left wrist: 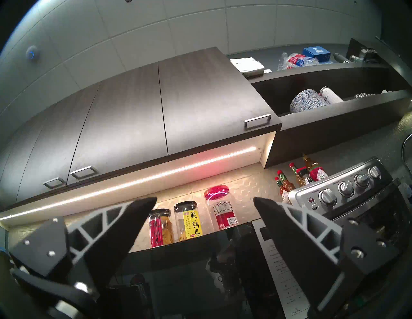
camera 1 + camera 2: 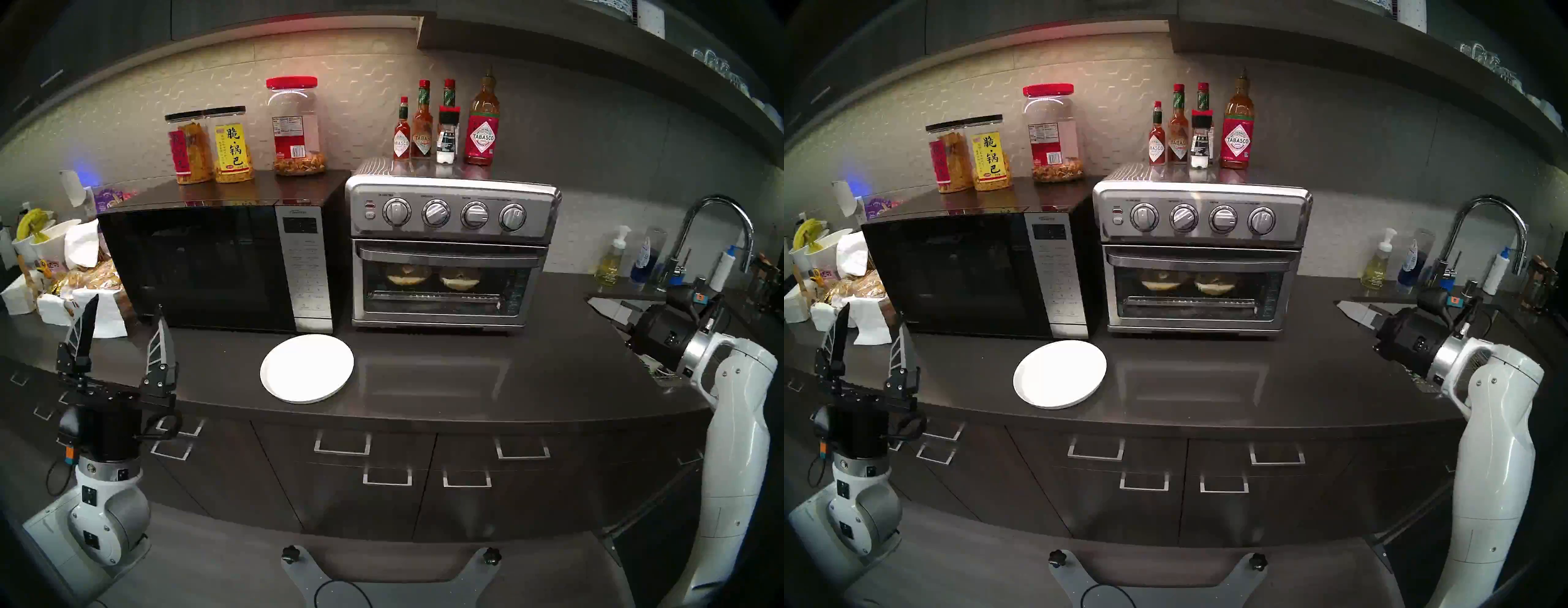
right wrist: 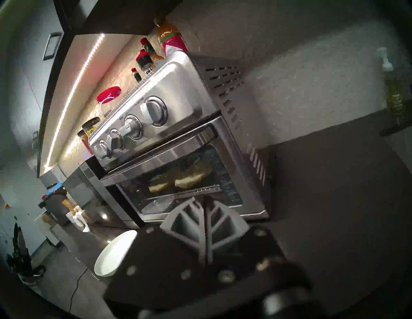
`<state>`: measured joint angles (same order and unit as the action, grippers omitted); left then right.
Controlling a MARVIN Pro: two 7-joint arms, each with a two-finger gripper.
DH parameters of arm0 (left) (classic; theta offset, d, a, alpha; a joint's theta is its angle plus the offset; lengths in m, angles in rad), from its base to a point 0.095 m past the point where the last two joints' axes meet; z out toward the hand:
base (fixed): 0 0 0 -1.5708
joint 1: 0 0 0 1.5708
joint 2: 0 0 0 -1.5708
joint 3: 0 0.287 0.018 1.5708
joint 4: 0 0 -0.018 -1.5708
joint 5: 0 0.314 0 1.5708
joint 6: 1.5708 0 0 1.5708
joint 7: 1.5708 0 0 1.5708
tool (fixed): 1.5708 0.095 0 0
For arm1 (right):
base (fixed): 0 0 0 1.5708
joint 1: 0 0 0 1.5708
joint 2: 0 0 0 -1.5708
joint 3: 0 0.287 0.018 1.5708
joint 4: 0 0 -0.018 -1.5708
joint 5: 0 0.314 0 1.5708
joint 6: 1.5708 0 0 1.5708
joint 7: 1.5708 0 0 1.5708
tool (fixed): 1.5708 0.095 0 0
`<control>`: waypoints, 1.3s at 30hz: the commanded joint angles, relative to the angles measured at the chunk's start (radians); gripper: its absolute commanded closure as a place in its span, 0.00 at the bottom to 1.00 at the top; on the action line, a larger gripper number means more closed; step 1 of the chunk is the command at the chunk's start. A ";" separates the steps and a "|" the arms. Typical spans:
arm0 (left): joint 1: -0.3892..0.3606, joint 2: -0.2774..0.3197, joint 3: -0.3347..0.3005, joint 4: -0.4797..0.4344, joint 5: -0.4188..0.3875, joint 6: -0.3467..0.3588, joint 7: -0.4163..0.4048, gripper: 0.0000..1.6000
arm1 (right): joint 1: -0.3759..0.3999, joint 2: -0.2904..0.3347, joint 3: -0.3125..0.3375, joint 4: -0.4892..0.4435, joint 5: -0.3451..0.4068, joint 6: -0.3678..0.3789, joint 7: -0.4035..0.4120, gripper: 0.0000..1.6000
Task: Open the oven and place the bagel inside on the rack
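1. Bagel (image 2: 432,276) halves are being seen through the glass of the oven (image 2: 449,250), apparently lying on the rack (image 2: 428,297), though reflections are blurring this; the door is standing shut.
2. Right gripper (image 3: 204,201), fingers pressed together and holding nothing, is being kept to the oven's right; withdrawal is being favoured, clear of the faucet (image 2: 717,229) behind it.
3. Left gripper (image 2: 127,335), fingers spread and empty, is being held beside the microwave (image 2: 203,263), with the plate (image 2: 306,367) lying bare to its right.

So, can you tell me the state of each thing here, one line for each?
oven: door closed
bagel: two halves inside, behind the glass
plate: empty, on the counter
microwave: door closed
left tool: open, empty
right tool: shut, empty
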<state>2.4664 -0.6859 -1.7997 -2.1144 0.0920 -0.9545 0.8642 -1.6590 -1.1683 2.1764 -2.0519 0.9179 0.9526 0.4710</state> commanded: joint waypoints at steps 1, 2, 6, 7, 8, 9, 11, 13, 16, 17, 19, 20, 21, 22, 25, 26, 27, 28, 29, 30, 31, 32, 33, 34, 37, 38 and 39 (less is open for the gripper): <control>0.003 -0.002 -0.009 -0.019 0.000 0.000 0.002 0.00 | -0.048 -0.084 -0.004 -0.070 -0.038 -0.080 -0.038 1.00; 0.002 -0.002 -0.009 -0.019 0.000 0.000 0.002 0.00 | -0.061 -0.093 -0.009 -0.077 -0.059 -0.116 -0.041 1.00; 0.003 -0.002 -0.009 -0.019 0.000 0.000 0.002 0.00 | -0.076 -0.127 -0.021 -0.080 -0.092 -0.171 -0.037 1.00; 0.003 -0.002 -0.009 -0.019 0.000 0.000 0.002 0.00 | -0.085 -0.126 -0.022 -0.080 -0.094 -0.189 -0.033 1.00; 0.003 -0.002 -0.009 -0.019 0.000 0.000 0.002 0.00 | -0.086 -0.138 -0.018 -0.082 -0.100 -0.199 -0.021 1.00; 0.003 -0.002 -0.009 -0.019 0.000 0.000 0.002 0.00 | -0.095 -0.137 -0.019 -0.083 -0.098 -0.221 -0.016 1.00; 0.003 -0.002 -0.009 -0.019 0.000 0.000 0.002 0.00 | -0.103 -0.141 -0.016 -0.083 -0.098 -0.242 0.000 1.00; 0.003 -0.002 -0.009 -0.019 0.000 0.001 0.002 0.00 | -0.112 -0.139 -0.017 -0.074 -0.103 -0.266 0.021 1.00; 0.003 -0.002 -0.010 -0.019 0.000 0.001 0.002 0.00 | -0.127 -0.125 -0.023 -0.052 -0.120 -0.303 0.058 1.00; 0.004 -0.002 -0.010 -0.019 0.000 0.001 0.002 0.00 | -0.128 -0.125 -0.023 -0.046 -0.124 -0.310 0.064 1.00; 0.004 -0.002 -0.010 -0.020 0.000 0.001 0.002 0.00 | -0.129 -0.118 -0.025 -0.034 -0.131 -0.328 0.084 1.00; 0.004 -0.002 -0.010 -0.020 0.000 0.001 0.002 0.00 | -0.129 -0.118 -0.025 -0.032 -0.135 -0.331 0.086 1.00; 0.004 -0.002 -0.010 -0.020 0.000 0.001 0.002 0.00 | -0.129 -0.118 -0.025 -0.029 -0.138 -0.337 0.092 1.00; 0.004 -0.002 -0.010 -0.020 0.000 0.001 0.002 0.00 | -0.131 -0.118 -0.025 -0.027 -0.141 -0.341 0.098 1.00; 0.004 -0.002 -0.010 -0.020 0.000 0.001 0.002 0.00 | -0.140 -0.125 -0.024 -0.023 -0.152 -0.359 0.109 1.00; 0.004 -0.002 -0.010 -0.020 0.000 0.001 0.002 0.00 | -0.144 -0.126 -0.025 -0.020 -0.155 -0.364 0.113 1.00; 0.004 -0.002 -0.010 -0.020 0.000 0.001 0.002 0.00 | -0.146 -0.131 -0.026 -0.018 -0.157 -0.369 0.115 1.00; 0.004 -0.002 -0.010 -0.020 0.000 0.001 0.002 0.00 | -0.148 -0.133 -0.026 -0.016 -0.159 -0.372 0.119 1.00; 0.004 -0.002 -0.010 -0.020 0.000 0.001 0.002 0.00 | -0.151 -0.134 -0.026 -0.016 -0.161 -0.374 0.122 1.00; 0.004 -0.002 -0.010 -0.020 0.000 0.001 0.002 0.00 | -0.155 -0.140 -0.026 -0.017 -0.161 -0.383 0.127 1.00; 0.004 -0.002 -0.010 -0.020 0.000 0.001 0.002 0.00 | -0.158 -0.145 -0.025 -0.020 -0.161 -0.386 0.130 1.00; 0.004 -0.002 -0.010 -0.020 0.000 0.001 0.002 0.00 | -0.163 -0.148 -0.023 -0.026 -0.158 -0.385 0.134 1.00; 0.004 -0.002 -0.010 -0.019 0.000 0.001 0.002 0.00 | -0.163 -0.159 -0.021 -0.028 -0.153 -0.392 0.137 1.00; 0.003 -0.003 -0.010 -0.019 0.000 0.001 0.002 0.00 | -0.165 -0.161 -0.020 -0.030 -0.155 -0.397 0.141 1.00; 0.004 -0.002 -0.010 -0.019 0.000 0.001 0.002 0.00 | -0.165 -0.163 -0.017 -0.029 -0.137 -0.374 0.151 1.00; 0.004 -0.002 -0.010 -0.019 0.000 0.001 0.002 0.00 | -0.164 -0.163 -0.017 -0.029 -0.137 -0.374 0.152 1.00; 0.004 -0.002 -0.010 -0.019 0.000 0.001 0.002 0.00 | -0.164 -0.164 -0.017 -0.029 -0.137 -0.374 0.153 1.00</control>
<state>2.4679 -0.6867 -1.8004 -2.1144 0.0918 -0.9545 0.8642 -1.8279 -1.3192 2.1530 -2.0590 0.7528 0.5844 0.6018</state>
